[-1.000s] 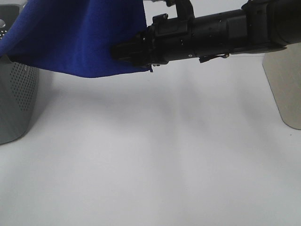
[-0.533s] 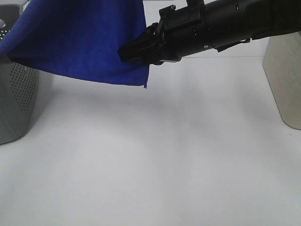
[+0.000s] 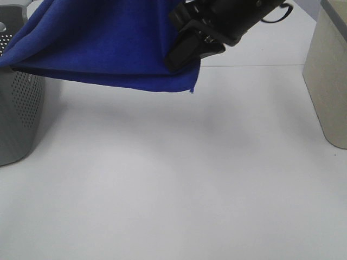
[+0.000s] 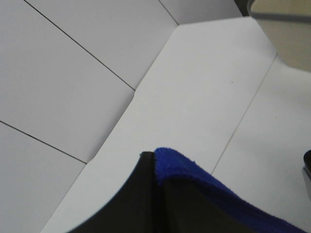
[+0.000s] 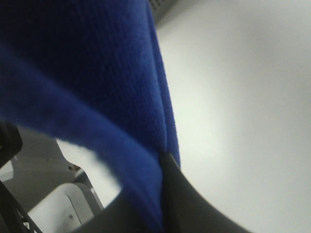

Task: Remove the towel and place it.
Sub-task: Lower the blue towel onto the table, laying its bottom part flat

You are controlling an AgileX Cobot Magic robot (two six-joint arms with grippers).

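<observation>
Swung right toward three o'clock, my right pincer (image 3: 178,57) clamps the towel (image 3: 97,43) corner, holding it clear of the table (image 3: 162,189).

- Exterior high view: bright, even, diffuse light from above; the white table (image 3: 179,189) is nearly washed out, with little surface texture.
- A wide, soft shadow lies on the table below the towel (image 3: 103,49) in the upper left of the frame (its edges fade, with no hard outline).
- The right gripper (image 3: 181,54), at top centre, renders as near-featureless black.
- Left wrist view: evenly lit; the pale panels are sharp, while the towel edge near the lens is slightly soft.
- Right wrist view: heavily out of focus; the towel is blurred and the table glares white.
</observation>
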